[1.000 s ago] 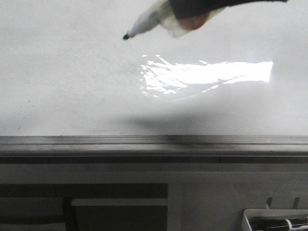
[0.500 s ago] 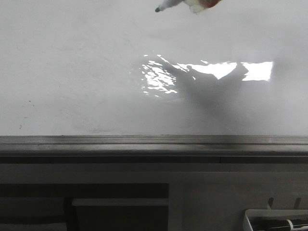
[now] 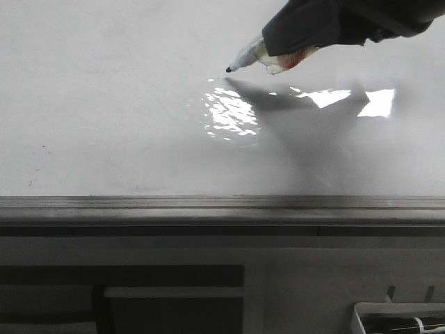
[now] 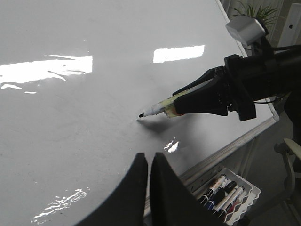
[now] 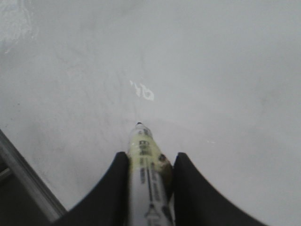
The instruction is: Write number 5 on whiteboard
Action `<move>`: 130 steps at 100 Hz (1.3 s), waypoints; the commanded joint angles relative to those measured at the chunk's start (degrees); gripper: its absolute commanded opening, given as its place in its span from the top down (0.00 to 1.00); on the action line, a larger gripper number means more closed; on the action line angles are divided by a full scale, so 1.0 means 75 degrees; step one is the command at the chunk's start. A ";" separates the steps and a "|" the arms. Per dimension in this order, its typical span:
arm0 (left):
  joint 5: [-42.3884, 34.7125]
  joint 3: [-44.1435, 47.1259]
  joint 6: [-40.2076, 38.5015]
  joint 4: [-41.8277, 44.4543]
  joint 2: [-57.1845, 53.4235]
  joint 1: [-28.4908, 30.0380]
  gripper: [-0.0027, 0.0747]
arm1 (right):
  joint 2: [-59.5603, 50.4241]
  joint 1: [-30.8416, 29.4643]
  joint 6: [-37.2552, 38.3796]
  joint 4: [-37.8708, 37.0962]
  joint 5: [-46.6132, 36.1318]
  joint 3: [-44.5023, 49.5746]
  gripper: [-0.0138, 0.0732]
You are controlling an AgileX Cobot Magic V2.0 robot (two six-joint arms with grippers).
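One large glossy white whiteboard (image 3: 104, 125) with a grey metal rail stands upright; no strokes of the number 5 show on it. One black right hand (image 5: 149, 176) reaches in slanted, clamped on one white black-tipped marker (image 4: 157, 109), tip just at the surface. One black left hand (image 4: 149, 188) hovers, fingers nearly together, holding nothing. One white tray (image 4: 237, 202) of about four spare markers hangs beside the rail.
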 commanded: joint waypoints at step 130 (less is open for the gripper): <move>-0.0215 -0.0215 -0.0067 -0.0313 0.0057 0.0017 0.99 | -0.0673 -0.0014 -0.0095 0.1793 -0.1034 0.0982 0.89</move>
